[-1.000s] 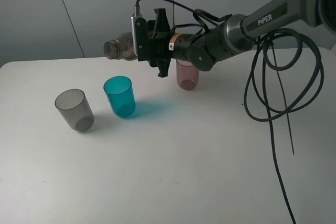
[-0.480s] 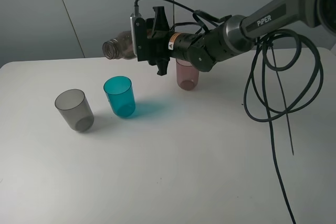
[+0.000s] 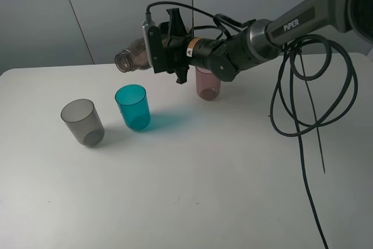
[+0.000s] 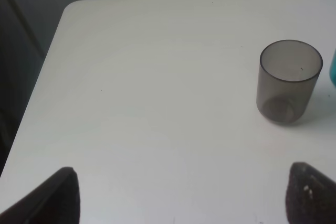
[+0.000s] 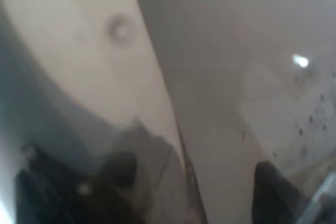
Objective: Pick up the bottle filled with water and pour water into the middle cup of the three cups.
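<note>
Jaws of your right gripper [image 3: 169, 48] clamp the smoky plastic bottle [image 3: 133, 58], tipped toward the teal plastic tumbler [image 3: 133, 107] to pour; left gripper [image 4: 184, 198] gapes.

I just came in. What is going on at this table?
The right gripper is shut on the bottle and holds it in the air, tipped almost level, its open mouth up near the teal middle cup. No stream of water is visible. The grey cup and the pink cup stand upright on the table. The left gripper is open, near the grey cup.
</note>
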{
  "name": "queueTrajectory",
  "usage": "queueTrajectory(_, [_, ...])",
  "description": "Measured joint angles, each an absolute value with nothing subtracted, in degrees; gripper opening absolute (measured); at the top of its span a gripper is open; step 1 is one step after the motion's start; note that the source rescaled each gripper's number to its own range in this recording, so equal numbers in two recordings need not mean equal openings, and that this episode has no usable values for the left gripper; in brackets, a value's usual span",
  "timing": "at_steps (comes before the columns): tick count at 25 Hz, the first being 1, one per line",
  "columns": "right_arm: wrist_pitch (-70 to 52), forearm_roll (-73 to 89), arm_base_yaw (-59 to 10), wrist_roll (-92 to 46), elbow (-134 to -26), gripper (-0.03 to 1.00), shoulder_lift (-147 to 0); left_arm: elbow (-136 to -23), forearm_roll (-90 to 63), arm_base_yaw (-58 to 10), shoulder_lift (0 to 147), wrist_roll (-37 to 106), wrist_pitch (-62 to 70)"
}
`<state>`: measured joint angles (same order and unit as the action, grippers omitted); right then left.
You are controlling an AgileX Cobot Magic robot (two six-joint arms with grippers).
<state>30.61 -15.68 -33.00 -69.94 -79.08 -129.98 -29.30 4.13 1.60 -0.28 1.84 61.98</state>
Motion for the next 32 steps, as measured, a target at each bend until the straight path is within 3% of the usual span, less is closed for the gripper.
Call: queueTrajectory(32, [31.3, -11.4, -33.0, -82.6, -79.1, 0.03, -130.0, -29.3, 4.1, 1.6, -0.3, 1.8, 62.0])
